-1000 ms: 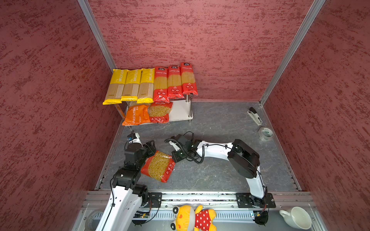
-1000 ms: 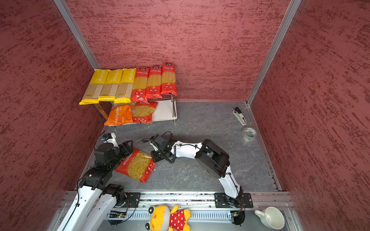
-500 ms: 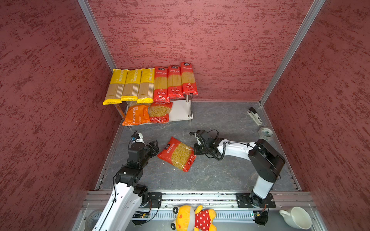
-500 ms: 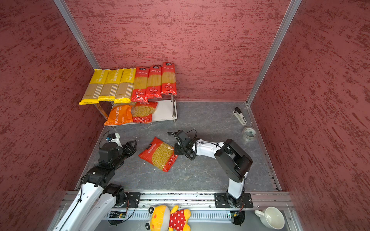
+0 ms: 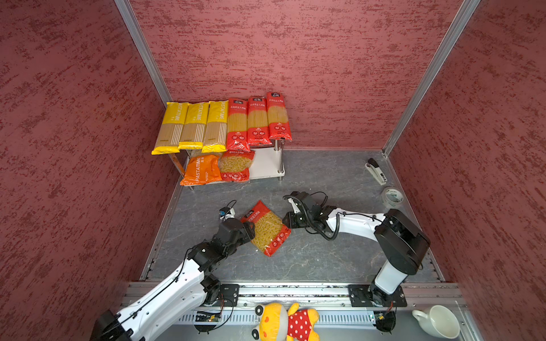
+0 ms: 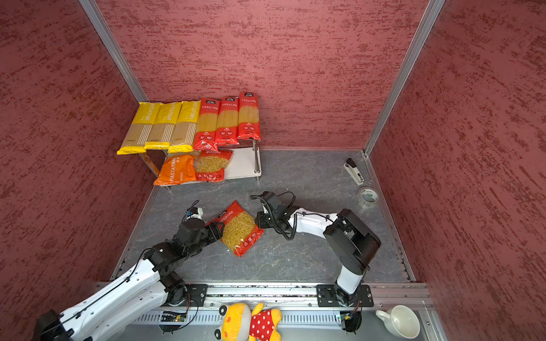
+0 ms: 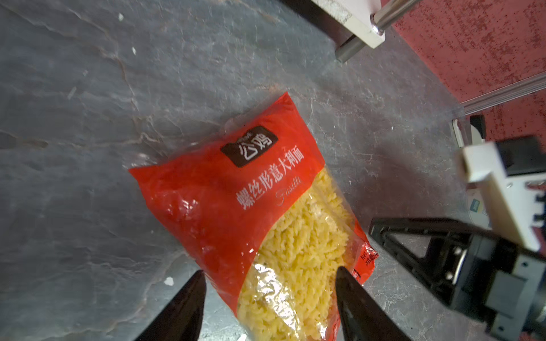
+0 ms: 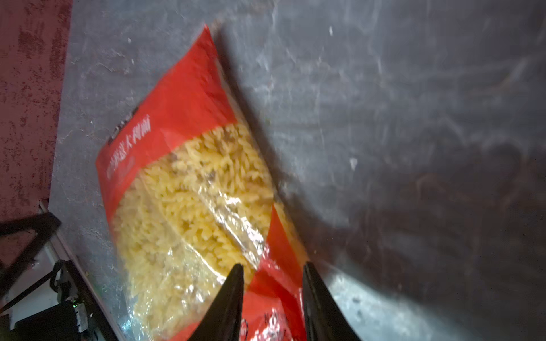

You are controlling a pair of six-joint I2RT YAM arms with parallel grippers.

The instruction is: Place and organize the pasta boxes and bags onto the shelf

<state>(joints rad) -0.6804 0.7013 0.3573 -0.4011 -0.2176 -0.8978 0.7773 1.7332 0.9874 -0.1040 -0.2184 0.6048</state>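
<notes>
A red bag (image 5: 267, 227) (image 6: 240, 228) with a clear window of yellow fusilli lies flat on the grey floor. My left gripper (image 5: 249, 231) (image 7: 269, 273) is open, its jaws straddling the bag's (image 7: 266, 212) left end. My right gripper (image 5: 286, 220) (image 8: 273, 265) is open at the bag's right edge, with the red corner of the bag (image 8: 183, 183) lying between its parted jaws. The shelf (image 5: 266, 165) stands in the back left corner. Its top board carries three yellow pasta boxes (image 5: 192, 127) and three red ones (image 5: 257, 121). An orange bag (image 5: 202, 169) and a red bag (image 5: 236, 166) lie on the lower board.
A stapler (image 5: 375, 171) and a tape roll (image 5: 391, 197) lie along the right wall. A plush toy (image 5: 283, 321) and a white cup (image 5: 437, 321) sit in front of the rail. Red walls close in three sides.
The right gripper pulled the red bag rightward off the left gripper, then parted its jaws. The left gripper followed to the bag's left end and opened wider.
</notes>
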